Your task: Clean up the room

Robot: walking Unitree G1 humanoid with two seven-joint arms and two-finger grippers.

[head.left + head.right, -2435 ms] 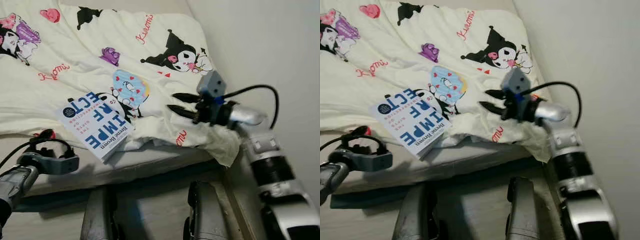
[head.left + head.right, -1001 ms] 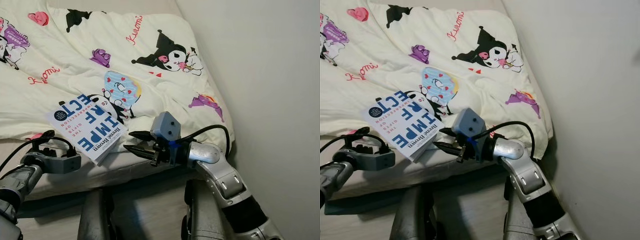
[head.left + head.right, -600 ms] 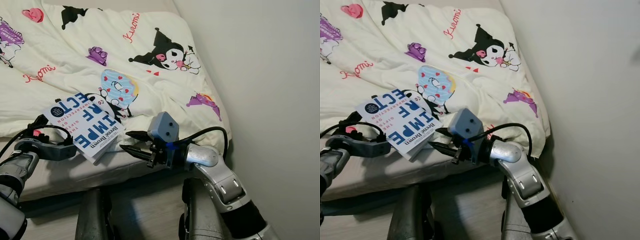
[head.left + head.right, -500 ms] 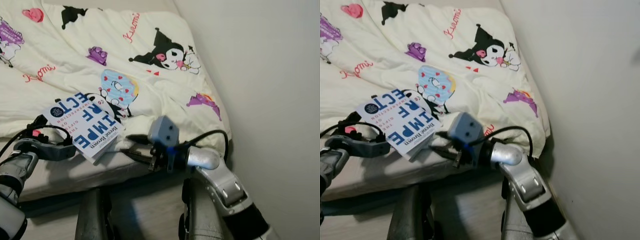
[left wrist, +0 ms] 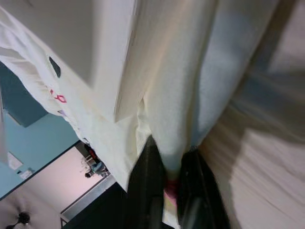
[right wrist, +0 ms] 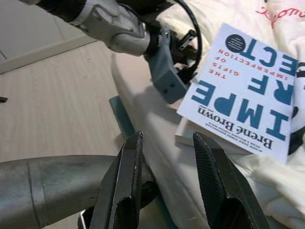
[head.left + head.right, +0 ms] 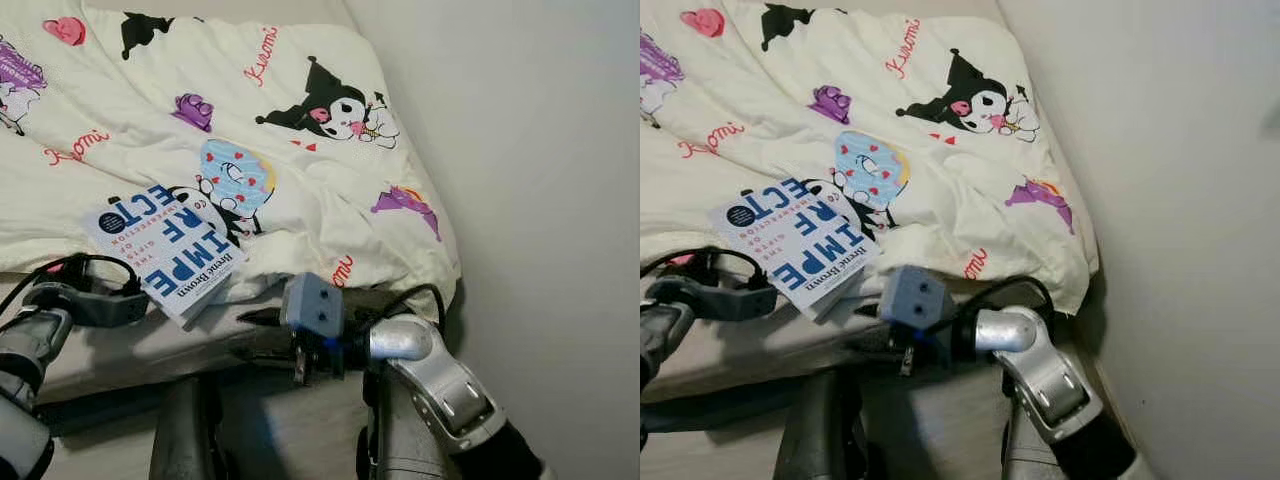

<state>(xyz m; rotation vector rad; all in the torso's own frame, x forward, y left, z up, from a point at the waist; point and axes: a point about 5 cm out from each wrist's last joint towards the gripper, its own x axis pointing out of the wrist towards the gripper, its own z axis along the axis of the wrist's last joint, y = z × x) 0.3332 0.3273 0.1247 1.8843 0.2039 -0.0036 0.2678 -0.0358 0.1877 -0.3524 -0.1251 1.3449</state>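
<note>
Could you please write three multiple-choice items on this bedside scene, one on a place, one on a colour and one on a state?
1. Where does the book lie?
A. on the floor
B. at the near edge of the bed, on the blanket
C. in the right gripper

2. What colour are the big letters on its cover?
A. blue
B. green
C. gold

3. How are the right gripper's fingers?
A. shut on the book
B. shut on the blanket
C. open, holding nothing

Answers: 1 B, it rests on the printed blanket by the bed's edge; 2 A, the big title letters are blue on white; 3 C, the right wrist view shows a gap between the fingers with nothing in it.
</note>
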